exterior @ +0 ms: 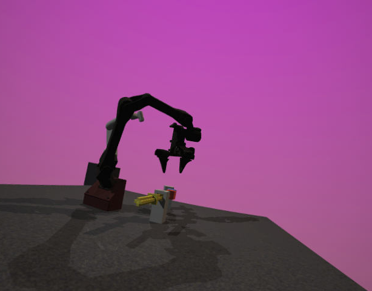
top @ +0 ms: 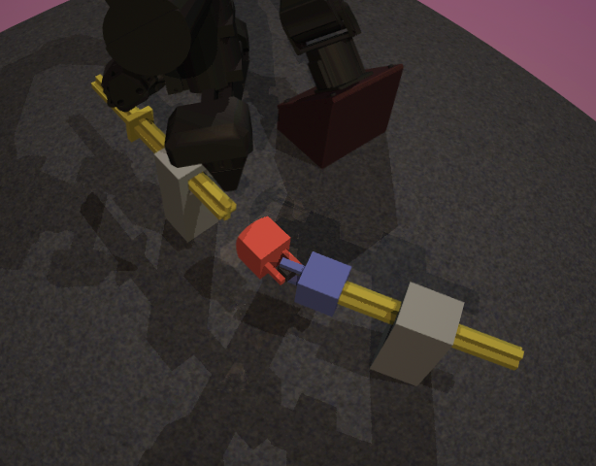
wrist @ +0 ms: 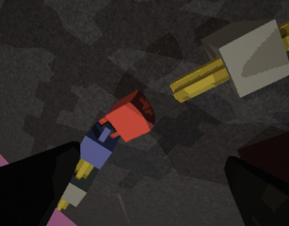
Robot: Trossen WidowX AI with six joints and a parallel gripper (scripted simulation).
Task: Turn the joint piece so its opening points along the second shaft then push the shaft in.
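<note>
The red joint piece (top: pixel 263 241) (exterior: pixel 172 194) (wrist: pixel 130 120) hangs by its arms on the blue hinge block (top: pixel 323 276) (wrist: pixel 95 151) at the end of the first yellow shaft (top: pixel 371 301). Its far end faces the near tip of the second yellow shaft (top: pixel 211 192) (exterior: pixel 143 200) (wrist: pixel 200 82) and looks roughly in line with it, with a gap between. The second shaft passes through its grey block (top: pixel 181 200) (exterior: pixel 159 210) (wrist: pixel 257 61); a yellow collar (top: pixel 140 120) sits behind the block. My gripper (exterior: pixel 172 172) (wrist: pixel 154 156) is open and empty, above the parts, touching nothing.
The first shaft's grey block (top: pixel 428 311) (wrist: pixel 73 194) stands on the far side of the hinge. The dark red arm base (top: pixel 358 110) (exterior: pixel 106 199) stands beside the parts. The arm covers part of the second shaft and its block in the top view.
</note>
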